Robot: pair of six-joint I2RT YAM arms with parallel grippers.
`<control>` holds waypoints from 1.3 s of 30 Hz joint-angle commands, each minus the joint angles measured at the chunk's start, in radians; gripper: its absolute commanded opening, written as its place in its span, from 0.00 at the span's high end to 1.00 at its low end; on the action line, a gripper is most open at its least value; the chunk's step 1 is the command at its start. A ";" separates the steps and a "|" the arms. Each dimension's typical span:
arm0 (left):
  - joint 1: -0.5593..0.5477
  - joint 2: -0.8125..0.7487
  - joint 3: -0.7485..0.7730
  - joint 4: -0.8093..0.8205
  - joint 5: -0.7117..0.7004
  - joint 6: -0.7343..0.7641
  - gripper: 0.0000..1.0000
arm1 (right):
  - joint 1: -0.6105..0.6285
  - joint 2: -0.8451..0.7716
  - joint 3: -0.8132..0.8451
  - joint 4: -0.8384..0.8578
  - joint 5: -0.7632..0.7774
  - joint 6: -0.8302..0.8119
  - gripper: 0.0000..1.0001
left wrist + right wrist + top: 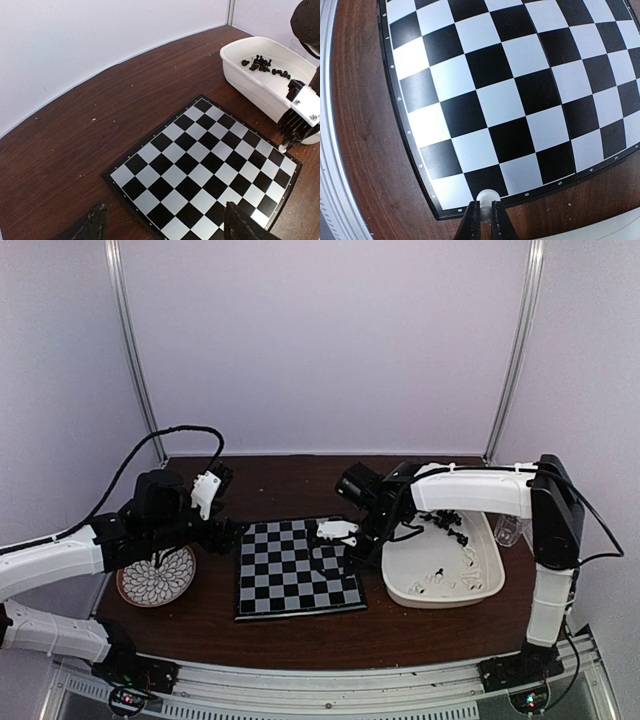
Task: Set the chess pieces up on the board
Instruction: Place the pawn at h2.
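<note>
Fingers of the right gripper (485, 206) clamp 1 white chess piece (486, 195) at the board's edge, by the square next to the corner one, bottom centre. Wide apart, the left gripper (167, 225) holds nothing. Upper right, black chess pieces (262, 64) lie in the white tray (250, 82).

Chess pieces (260, 64) — kinds too small

The board (200, 165) lies beside a white tray (248, 84) holding black chess pieces (262, 64).
</note>
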 commanded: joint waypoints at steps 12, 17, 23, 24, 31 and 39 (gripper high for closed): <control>0.001 -0.011 -0.009 0.018 -0.086 0.012 0.20 | 0.009 0.063 -0.019 0.035 -0.005 -0.018 1.00; 0.001 -0.011 -0.009 0.018 -0.087 0.015 0.20 | 0.011 0.064 -0.030 0.033 -0.009 -0.021 1.00; 0.001 -0.014 -0.011 0.017 -0.086 0.015 0.20 | 0.012 0.074 -0.033 0.035 0.002 -0.017 1.00; 0.001 -0.014 -0.011 0.017 -0.086 0.015 0.20 | 0.013 0.076 -0.031 0.036 0.004 -0.017 1.00; 0.001 -0.012 -0.009 0.018 -0.085 0.014 0.20 | 0.014 0.087 -0.025 0.040 0.007 -0.011 0.98; 0.001 -0.011 -0.011 0.013 -0.080 0.015 0.20 | 0.016 0.050 -0.010 0.007 0.017 -0.005 0.75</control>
